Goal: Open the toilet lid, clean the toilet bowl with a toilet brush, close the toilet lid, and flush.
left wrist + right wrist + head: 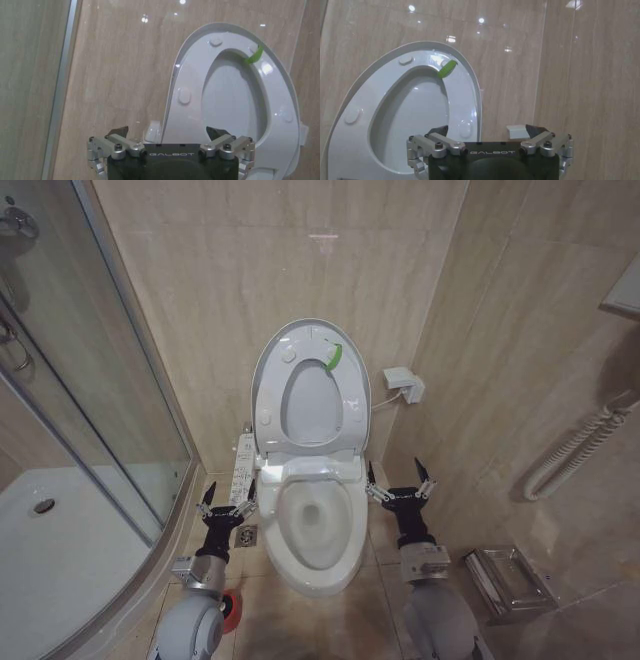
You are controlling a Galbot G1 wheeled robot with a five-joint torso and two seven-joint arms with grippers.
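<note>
Bowl (pixel 312 530) between left gripper (pixel 227 495), right gripper (pixel 400 482)

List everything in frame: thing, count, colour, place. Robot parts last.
glossy white plastic oval toilet lid: 1, white with a green strip, raised against the wall.
white ring-shaped seat: 1, white, raised against the lid.
white ceramic toilet bowl: 1, white, on the floor between the arms, open.
white side button panel: 1, white, on the bowl's left.
small round red plunger head: 1, red, on the floor by the left arm.
glass shower enclosure: 1, clear, far left.
white wall socket: 1, white, right of the lid.
metal paper holder: 1, chrome, right wall.
left gripper: 1, grey and black, left of the bowl, open.
right gripper: 1, grey and black, right of the bowl, open.
</note>
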